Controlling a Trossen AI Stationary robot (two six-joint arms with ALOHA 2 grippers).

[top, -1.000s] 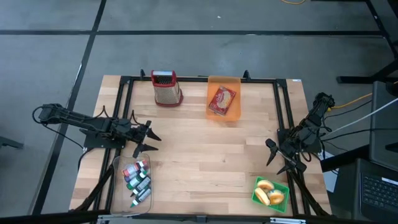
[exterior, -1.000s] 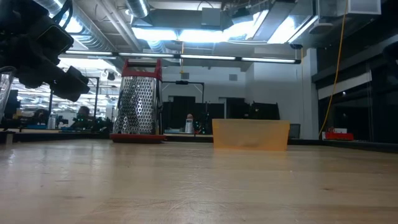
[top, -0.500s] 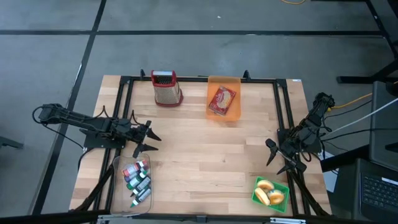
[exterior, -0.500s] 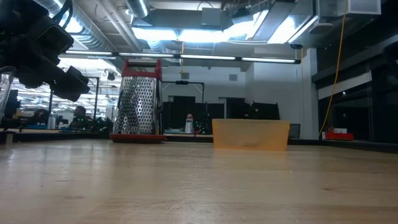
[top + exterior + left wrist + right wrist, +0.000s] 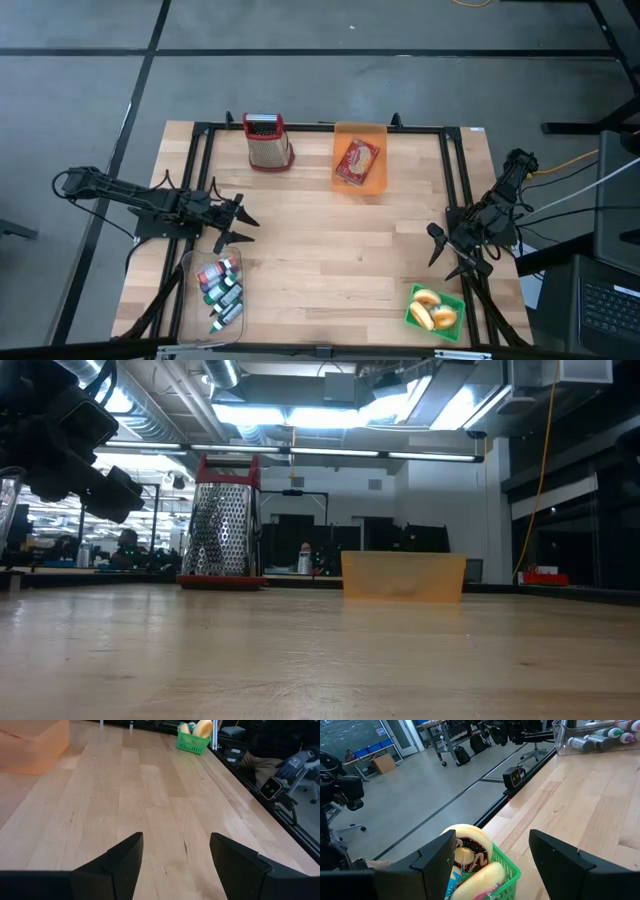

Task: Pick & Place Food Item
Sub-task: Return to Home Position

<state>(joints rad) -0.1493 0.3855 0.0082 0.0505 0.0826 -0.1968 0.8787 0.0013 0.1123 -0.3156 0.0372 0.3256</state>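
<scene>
A green basket [image 5: 435,308] holding a chocolate-iced doughnut [image 5: 465,845] and other pastries stands at the table's near right corner. An orange bin [image 5: 360,160] with a red food packet [image 5: 356,160] inside it stands at the far middle. My left gripper [image 5: 238,230] hovers open over the table's left side, pointing right, with nothing between its fingers [image 5: 125,862]. My right gripper [image 5: 441,253] hovers open at the right side, just on the far side of the basket, and is also empty. In the right wrist view the basket [image 5: 497,870] shows between its fingers.
A metal grater with red trim [image 5: 268,141] stands at the far edge, left of the orange bin. A clear box of small bottles [image 5: 220,292] sits at the near left. A black frame [image 5: 320,127] runs around the table. Bare wood [image 5: 330,250] lies in the middle.
</scene>
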